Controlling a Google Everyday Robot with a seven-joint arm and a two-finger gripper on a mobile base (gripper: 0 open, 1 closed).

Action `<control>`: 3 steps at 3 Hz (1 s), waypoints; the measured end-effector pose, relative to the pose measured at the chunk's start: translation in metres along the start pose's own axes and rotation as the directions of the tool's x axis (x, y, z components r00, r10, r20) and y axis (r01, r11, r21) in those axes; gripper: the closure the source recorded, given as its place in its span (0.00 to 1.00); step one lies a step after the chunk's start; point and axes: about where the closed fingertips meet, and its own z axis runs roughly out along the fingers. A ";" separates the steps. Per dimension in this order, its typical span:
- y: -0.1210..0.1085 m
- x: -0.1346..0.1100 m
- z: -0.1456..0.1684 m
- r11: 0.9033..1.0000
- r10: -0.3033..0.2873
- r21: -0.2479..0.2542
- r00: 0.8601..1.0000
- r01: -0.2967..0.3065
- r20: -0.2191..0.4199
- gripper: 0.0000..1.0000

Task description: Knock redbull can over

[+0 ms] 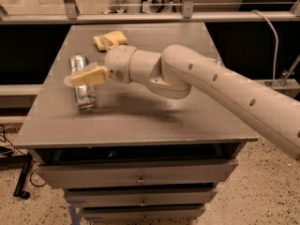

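The gripper (86, 63), its claw spread, hangs over the left side of the grey table (154, 121), one tan finger (89, 75) lying across the redbull can (86, 95). The can is tipped off upright, lengthwise toward the front edge, with a yellow sponge (115, 37) behind it.

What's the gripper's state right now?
Gripper: open; it sits across the redbull can, near the table's left edge.
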 end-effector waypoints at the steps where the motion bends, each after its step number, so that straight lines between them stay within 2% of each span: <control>1: -0.049 -0.017 -0.009 0.996 -0.025 0.090 1.000 0.024 0.008 0.00; 2: -0.076 -0.024 -0.028 0.988 -0.049 0.144 0.999 0.049 -0.002 0.00; 3: -0.087 -0.024 -0.057 0.984 -0.071 0.163 0.997 0.075 -0.027 0.00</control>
